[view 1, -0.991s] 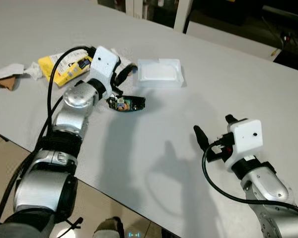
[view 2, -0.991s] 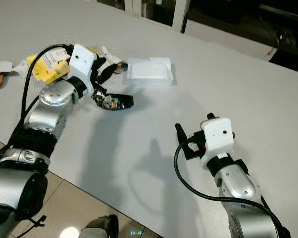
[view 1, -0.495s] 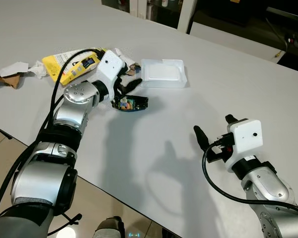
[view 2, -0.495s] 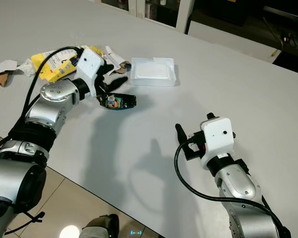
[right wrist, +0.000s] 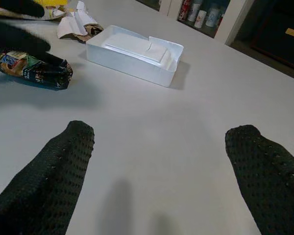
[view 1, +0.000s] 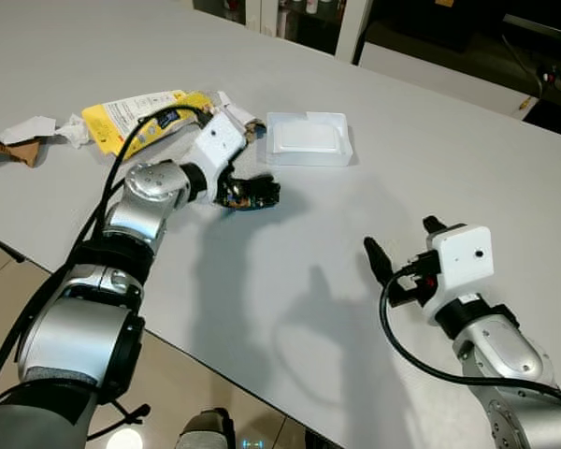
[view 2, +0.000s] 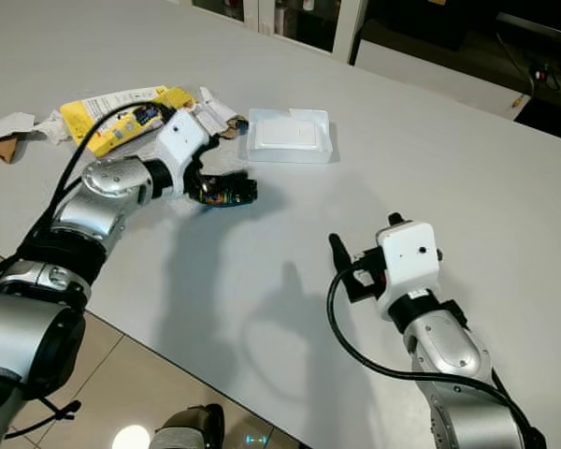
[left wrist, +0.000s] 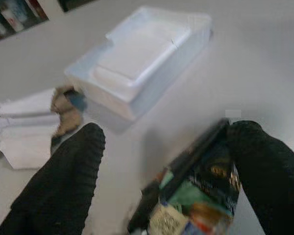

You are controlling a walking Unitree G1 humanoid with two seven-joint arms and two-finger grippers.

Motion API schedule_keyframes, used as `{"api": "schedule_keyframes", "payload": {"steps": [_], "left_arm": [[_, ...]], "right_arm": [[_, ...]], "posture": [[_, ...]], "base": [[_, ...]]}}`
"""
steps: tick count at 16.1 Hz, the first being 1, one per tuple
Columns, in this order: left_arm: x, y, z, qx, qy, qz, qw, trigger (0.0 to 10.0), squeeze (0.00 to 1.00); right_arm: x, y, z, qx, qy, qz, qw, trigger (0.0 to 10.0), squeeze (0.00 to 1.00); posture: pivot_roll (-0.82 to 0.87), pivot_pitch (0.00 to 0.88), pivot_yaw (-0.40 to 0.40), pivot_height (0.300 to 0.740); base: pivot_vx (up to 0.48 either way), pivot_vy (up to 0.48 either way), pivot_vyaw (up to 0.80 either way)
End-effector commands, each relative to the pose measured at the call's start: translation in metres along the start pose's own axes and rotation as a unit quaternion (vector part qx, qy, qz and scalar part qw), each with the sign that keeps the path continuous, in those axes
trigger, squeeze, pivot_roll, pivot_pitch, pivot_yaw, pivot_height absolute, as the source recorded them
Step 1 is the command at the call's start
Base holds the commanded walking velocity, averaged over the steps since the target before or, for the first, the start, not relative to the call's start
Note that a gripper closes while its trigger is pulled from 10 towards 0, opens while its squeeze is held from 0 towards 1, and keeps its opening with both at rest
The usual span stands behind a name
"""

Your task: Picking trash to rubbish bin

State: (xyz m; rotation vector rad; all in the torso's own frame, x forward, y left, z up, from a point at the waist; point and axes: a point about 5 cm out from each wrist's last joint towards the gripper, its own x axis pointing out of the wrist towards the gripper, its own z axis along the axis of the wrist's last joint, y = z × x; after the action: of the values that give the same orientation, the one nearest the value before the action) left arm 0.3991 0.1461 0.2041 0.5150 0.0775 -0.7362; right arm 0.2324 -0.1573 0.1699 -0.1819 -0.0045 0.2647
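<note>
Reaching with our left tool [view 1: 246,187], spread wide around the dark wrapper [view 1: 251,194] left of the tabletop's [view 1: 374,159] middle, we have binned nothing yet; the yellow packet [view 1: 136,117], white tray [view 1: 307,138] and paper scraps [view 1: 33,131] remain. Our right tool [view 1: 399,245] hovers wide, empty.

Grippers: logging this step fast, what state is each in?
Left gripper: open, fingers either side of the dark snack wrapper, not closed on it.
Right gripper: open, holding nothing, above the table.

Grey table [view 1: 430,159], scattered wrappers [view 1: 136,120], probably
</note>
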Motion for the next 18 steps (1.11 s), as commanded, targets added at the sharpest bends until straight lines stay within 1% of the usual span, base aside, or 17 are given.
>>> {"api": "schedule_keyframes", "payload": {"steps": [1, 2, 4, 6, 7, 10, 12, 15, 17, 18], "left_arm": [[0.000, 0.001, -0.002, 0.023, 0.020, -0.009, 0.999, 10.0, 1.00], [-0.001, 0.001, -0.003, 0.022, 0.023, -0.008, 0.999, 10.0, 1.00], [-0.003, 0.003, -0.009, 0.045, 0.042, 0.004, 0.998, 10.0, 1.00], [-0.003, 0.004, -0.012, 0.052, 0.051, 0.014, 0.997, 10.0, 1.00], [-0.004, 0.005, -0.013, 0.062, 0.055, 0.018, 0.996, 10.0, 1.00], [-0.004, 0.006, -0.012, 0.068, 0.054, 0.024, 0.996, 10.0, 1.00], [-0.004, 0.008, -0.010, 0.076, 0.054, 0.028, 0.995, 10.0, 1.00], [-0.004, 0.012, -0.006, 0.091, 0.050, 0.043, 0.994, 10.0, 1.00], [-0.005, 0.013, -0.007, 0.100, 0.056, 0.042, 0.993, 10.0, 1.00], [-0.005, 0.011, -0.010, 0.115, 0.068, 0.031, 0.991, 10.0, 1.00]], "right_arm": [[-0.001, -0.001, -0.003, 0.000, 0.006, -0.002, 1.000, 10.0, 0.00], [-0.001, -0.001, -0.003, 0.000, 0.006, -0.002, 1.000, 10.0, 0.00], [-0.001, 0.000, -0.003, 0.001, 0.006, 0.001, 1.000, 10.0, 0.00], [-0.001, 0.004, -0.004, 0.004, 0.009, 0.012, 1.000, 10.0, 0.00], [-0.002, 0.006, -0.006, 0.008, 0.014, 0.023, 1.000, 10.0, 0.00], [-0.006, 0.015, -0.013, 0.012, 0.038, 0.060, 0.997, 10.0, 0.00], [-0.008, 0.019, -0.016, 0.012, 0.046, 0.073, 0.996, 10.0, 0.00], [-0.010, 0.021, -0.021, 0.011, 0.057, 0.083, 0.995, 10.0, 0.00], [-0.012, 0.022, -0.022, 0.011, 0.060, 0.085, 0.995, 10.0, 0.00], [-0.012, 0.022, -0.023, 0.011, 0.063, 0.087, 0.994, 10.0, 0.00]], "posture": [[0.12, 0.163, -0.047, 0.740], [0.12, 0.163, -0.047, 0.740], [0.12, 0.169, -0.051, 0.740], [0.12, 0.170, -0.051, 0.740], [0.12, 0.171, -0.052, 0.740], [0.12, 0.169, -0.053, 0.740], [0.12, 0.169, -0.054, 0.740], [0.12, 0.167, -0.050, 0.740], [0.12, 0.167, -0.050, 0.740], [0.11, 0.167, -0.048, 0.740]], "base": [[0.000, 0.000, 0.00], [0.000, 0.000, 0.00], [0.000, 0.000, 0.00], [0.000, 0.000, 0.00], [0.000, 0.000, 0.00], [0.000, 0.000, 0.00], [0.000, 0.000, 0.00], [0.000, 0.000, 0.00], [0.000, 0.000, 0.00], [0.000, 0.000, 0.00]]}}
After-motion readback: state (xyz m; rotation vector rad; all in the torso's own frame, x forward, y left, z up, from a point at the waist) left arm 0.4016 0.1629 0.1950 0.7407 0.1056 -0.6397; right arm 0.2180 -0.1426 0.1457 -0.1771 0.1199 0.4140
